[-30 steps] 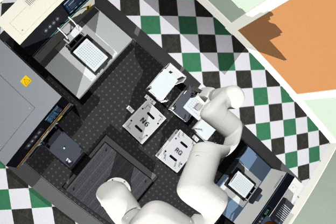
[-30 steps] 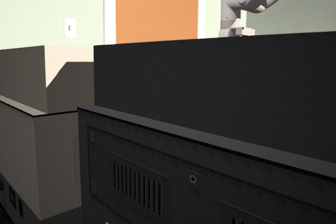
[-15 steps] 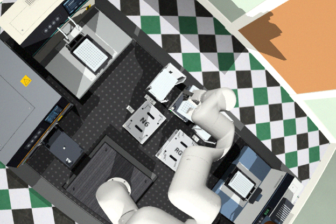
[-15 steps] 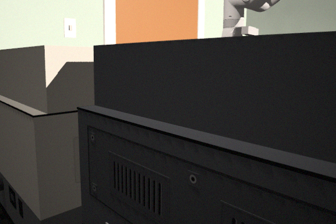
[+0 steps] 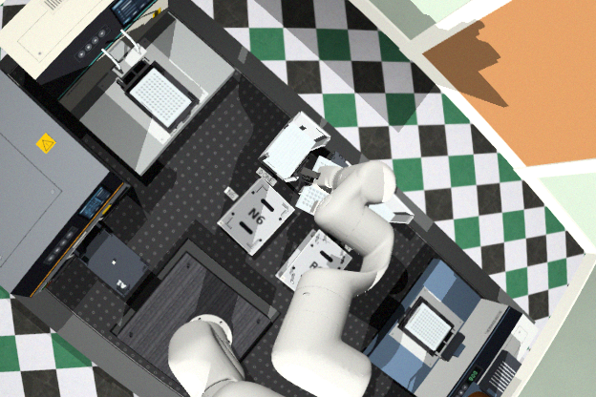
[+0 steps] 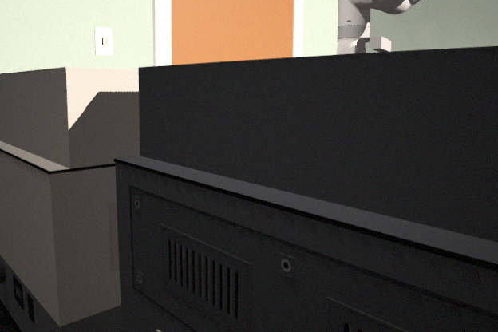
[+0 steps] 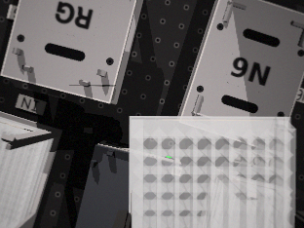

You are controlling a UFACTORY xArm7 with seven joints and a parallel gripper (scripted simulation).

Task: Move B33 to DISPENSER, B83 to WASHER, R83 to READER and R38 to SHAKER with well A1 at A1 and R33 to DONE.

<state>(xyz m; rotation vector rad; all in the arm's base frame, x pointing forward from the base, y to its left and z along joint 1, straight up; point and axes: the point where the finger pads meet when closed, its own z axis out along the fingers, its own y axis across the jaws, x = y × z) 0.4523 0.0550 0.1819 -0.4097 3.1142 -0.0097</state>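
Checkered floor, green walls, orange door.

Laboratory automation bay: a dark perforated deck carrying benchtop instruments with status screens and yellow warning labels, white multiwell plates seated in instrument nests, a labelled plate nest N6, and a white robot arm; checkered floor, orange door.

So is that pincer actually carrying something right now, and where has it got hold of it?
Yes: the pincer is shut on a white well plate. The contact points are hidden, so which edges it grips cannot be told.
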